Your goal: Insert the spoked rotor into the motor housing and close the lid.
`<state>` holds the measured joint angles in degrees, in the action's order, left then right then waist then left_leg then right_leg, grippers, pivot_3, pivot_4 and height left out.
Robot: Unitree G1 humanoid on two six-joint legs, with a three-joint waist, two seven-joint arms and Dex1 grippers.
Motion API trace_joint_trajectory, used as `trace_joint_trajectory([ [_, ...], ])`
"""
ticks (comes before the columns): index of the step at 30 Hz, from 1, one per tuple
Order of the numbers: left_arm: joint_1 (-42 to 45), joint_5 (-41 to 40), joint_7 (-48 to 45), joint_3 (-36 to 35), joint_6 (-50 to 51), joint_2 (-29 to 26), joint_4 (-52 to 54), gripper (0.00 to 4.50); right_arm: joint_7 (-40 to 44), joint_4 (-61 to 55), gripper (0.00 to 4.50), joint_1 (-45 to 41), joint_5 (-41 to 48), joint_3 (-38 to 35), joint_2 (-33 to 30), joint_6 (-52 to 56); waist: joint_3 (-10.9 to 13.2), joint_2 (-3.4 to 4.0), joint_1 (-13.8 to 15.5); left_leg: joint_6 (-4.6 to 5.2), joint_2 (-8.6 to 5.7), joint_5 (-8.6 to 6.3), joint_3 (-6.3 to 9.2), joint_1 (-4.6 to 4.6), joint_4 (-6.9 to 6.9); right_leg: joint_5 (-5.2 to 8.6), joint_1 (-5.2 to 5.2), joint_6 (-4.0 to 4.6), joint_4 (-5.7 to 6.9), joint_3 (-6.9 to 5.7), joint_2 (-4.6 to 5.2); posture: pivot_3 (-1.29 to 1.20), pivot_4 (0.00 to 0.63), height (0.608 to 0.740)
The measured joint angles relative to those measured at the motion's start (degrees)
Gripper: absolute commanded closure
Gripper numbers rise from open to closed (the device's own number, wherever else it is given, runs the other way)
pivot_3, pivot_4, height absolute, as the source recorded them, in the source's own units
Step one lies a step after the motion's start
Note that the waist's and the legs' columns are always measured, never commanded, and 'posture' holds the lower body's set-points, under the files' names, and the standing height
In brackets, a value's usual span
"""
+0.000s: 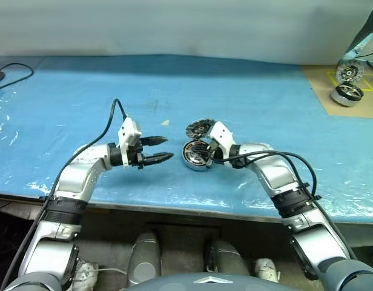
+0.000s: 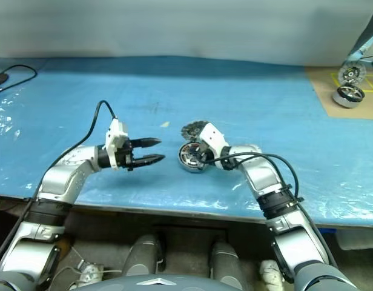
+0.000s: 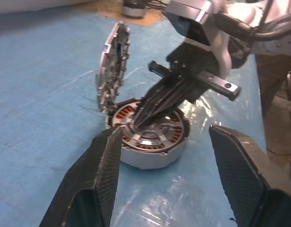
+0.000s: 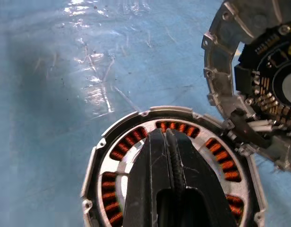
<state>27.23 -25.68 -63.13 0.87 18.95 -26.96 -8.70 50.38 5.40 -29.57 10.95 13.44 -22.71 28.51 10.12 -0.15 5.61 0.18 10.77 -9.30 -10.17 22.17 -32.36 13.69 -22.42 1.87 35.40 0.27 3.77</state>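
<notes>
While the right claw (image 3: 141,115), black fingers pinched shut on nothing, presses its tips onto the silver spoked rotor (image 4: 118,166) seated in the copper-wound round metal housing (image 3: 152,150), the stiff, slippery finned lid (image 3: 111,71) stands hinged upright just beyond, best pushed at its rim, left claw (image 1: 165,149) agape nearby.

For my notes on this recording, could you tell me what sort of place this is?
Probably a workshop or lab bench for assembly work. A long table under crinkled blue plastic sheeting holds an opened motor housing with copper windings. More motor parts sit on a brown board with yellow tape marks at the far right.
</notes>
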Motion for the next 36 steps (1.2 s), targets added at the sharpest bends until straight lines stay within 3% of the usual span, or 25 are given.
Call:
trace_joint_trajectory([
  [4, 4.72, -1.98, 1.67, -2.51, 2.06, 1.51, -4.23, 1.42, 2.03, -6.66, 4.46, 1.15, 7.53, -4.63, -0.78, 7.36, 0.00, 0.00, -0.32, -0.19, 0.01, 0.15, 0.01, 0.98, -0.19, -0.04, -0.89, -0.03, 0.08, -0.01, -0.08, 0.00, 0.150, 0.740],
  [9, 10.78, -2.54, 1.30, -4.26, 2.60, 4.07, -15.12, 1.42, 2.05, -14.65, 4.46, 3.23, 11.27, -8.82, -6.21, 11.53, 0.00, 0.00, 0.26, -0.21, 0.08, 0.14, 0.04, 1.03, -0.07, -0.02, -0.89, 0.00, 0.10, -0.23, -0.12, 0.00, 0.150, 0.740],
  [13, 18.65, -1.32, 2.05, -5.72, -1.99, 7.48, -29.51, 2.40, 0.46, -16.37, 4.50, 6.49, 11.56, -10.71, -9.30, 13.34, 0.02, -0.03, 0.56, -0.20, 0.01, 0.15, 0.07, 1.03, -0.15, -0.03, -0.83, -0.01, 0.00, -0.20, -0.03, 0.00, 0.150, 0.740],
  [19, 32.95, 1.45, 3.22, -9.02, -9.99, 12.31, -53.26, 4.49, -2.96, -20.95, 4.50, 11.62, 12.37, -15.13, -11.85, 16.01, 0.05, -0.09, 0.61, -0.19, -0.08, 0.15, 0.11, 1.02, -0.17, -0.04, -0.79, -0.04, -0.04, -0.19, 0.04, 0.00, 0.150, 0.740],
  [27, 40.25, 6.63, 1.47, -9.66, -11.55, 17.20, -64.22, 4.49, -5.95, -26.77, 4.50, 15.09, 14.46, -15.65, -12.37, 19.00, 0.06, -0.10, 0.57, -0.20, -0.12, 0.15, 0.15, 1.02, -0.03, -0.05, -0.79, -0.08, -0.09, -0.26, 0.07, 0.00, 0.150, 0.740],
  [36, 40.88, 17.95, -11.15, -1.70, -15.89, 19.63, -65.22, 4.49, -8.52, -31.50, 4.50, 19.62, 17.54, -21.15, -15.30, 21.62, 0.08, -0.13, 1.39, -0.18, -0.18, 0.15, 0.16, 1.00, 0.00, -0.04, -0.75, -0.06, -0.10, -0.30, 0.18, 0.00, 0.150, 0.740],
])
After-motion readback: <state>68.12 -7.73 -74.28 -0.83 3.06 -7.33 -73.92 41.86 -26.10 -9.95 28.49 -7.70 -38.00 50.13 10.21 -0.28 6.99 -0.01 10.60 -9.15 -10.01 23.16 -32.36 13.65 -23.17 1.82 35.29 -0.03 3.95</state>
